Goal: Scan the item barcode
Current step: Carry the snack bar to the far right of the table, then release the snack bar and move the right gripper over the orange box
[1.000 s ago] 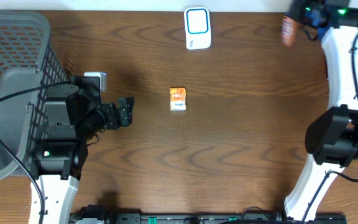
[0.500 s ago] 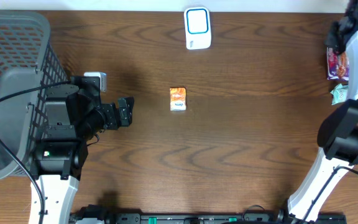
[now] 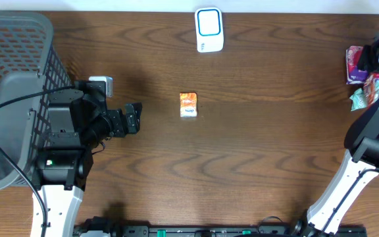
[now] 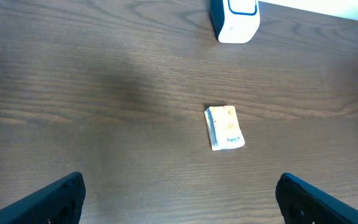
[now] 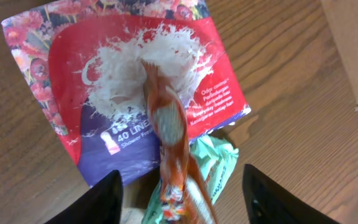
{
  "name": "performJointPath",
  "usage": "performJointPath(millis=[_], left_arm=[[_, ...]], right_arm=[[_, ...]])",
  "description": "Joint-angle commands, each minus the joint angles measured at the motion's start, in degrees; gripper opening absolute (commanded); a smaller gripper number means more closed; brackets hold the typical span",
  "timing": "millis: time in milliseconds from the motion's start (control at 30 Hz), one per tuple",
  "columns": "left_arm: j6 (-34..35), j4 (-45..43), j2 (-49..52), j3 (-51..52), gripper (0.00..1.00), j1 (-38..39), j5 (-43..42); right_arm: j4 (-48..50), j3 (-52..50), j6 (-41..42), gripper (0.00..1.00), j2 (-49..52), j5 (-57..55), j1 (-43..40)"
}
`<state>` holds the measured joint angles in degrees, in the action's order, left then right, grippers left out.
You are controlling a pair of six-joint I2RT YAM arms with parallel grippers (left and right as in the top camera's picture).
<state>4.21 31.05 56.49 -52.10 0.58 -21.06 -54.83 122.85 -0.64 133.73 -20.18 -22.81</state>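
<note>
Now that the right tool (image 5: 182, 186) has spread wide over the three o'clock pile (image 3: 355, 66), releasing its orange sachet (image 5: 169, 143) over the red pouch (image 5: 104, 81), that item seems done, while the next orange packet (image 3: 188, 105) waits at the centre of the worktop (image 3: 255, 171) before the wide-open left tool (image 4: 179, 186).

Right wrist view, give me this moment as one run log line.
right gripper open | orange packet ungripped between jaws, over red pouch | left gripper open, empty | scanner untouched
</note>
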Motion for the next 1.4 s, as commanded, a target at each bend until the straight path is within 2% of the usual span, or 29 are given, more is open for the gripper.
performJointPath(millis=[0,233,367,633,733,933,1100,1367], left_arm=[[-0.8,-0.1,0.0,0.3,0.97,-0.2,-0.3],[-0.8,-0.1,0.0,0.3,0.97,-0.2,-0.3],[-0.8,-0.1,0.0,0.3,0.97,-0.2,-0.3],[-0.8,-0.1,0.0,0.3,0.97,-0.2,-0.3],[-0.8,-0.1,0.0,0.3,0.97,-0.2,-0.3],[-0.8,-0.1,0.0,0.3,0.97,-0.2,-0.3],[-0.8,-0.1,0.0,0.3,0.97,-0.2,-0.3],[-0.8,-0.1,0.0,0.3,0.97,-0.2,-0.3]], right_arm=[[-0.3,0.0,1.7,0.60,-0.4,-0.7,0.4],[-1.2,0.0,4.5,0.61,-5.1,0.9,1.6],[-1.4,0.0,4.5,0.63,-9.0,8.1,3.1],[-1.4,0.0,4.5,0.63,-13.3,49.1,7.4],[-2.0,0.0,4.5,0.63,-12.6,57.7,10.3],[-7.3,0.0,4.4,0.63,-11.1,54.2,19.6],[-11.6,0.0,4.4,0.79,-9.2,47.1,28.6],[-13.2,0.0,6.8,0.76,-3.9,44.4,39.4]])
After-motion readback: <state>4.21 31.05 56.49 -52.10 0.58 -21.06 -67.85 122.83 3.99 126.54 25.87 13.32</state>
